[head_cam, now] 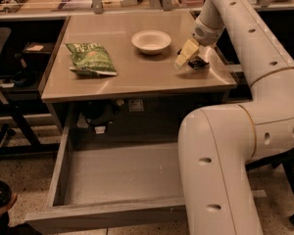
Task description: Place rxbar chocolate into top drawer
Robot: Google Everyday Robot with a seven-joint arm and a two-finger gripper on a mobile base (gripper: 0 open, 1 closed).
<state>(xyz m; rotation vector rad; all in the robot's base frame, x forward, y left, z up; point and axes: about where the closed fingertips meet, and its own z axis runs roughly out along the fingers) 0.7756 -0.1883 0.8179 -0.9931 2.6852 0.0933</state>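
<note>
The rxbar chocolate (199,62), a small black bar, lies at the right side of the tan table top (122,67), partly hidden by my gripper. My gripper (187,57) hangs from the white arm right at the bar's left end, low over the table. The top drawer (108,214) stands pulled out below the table, and its grey bottom shows nothing in it.
A white bowl (151,41) sits at the table's back middle, just left of my gripper. A green chip bag (91,59) lies on the left. My white arm (225,151) fills the right foreground and covers the drawer's right end. A dark chair (5,82) stands at left.
</note>
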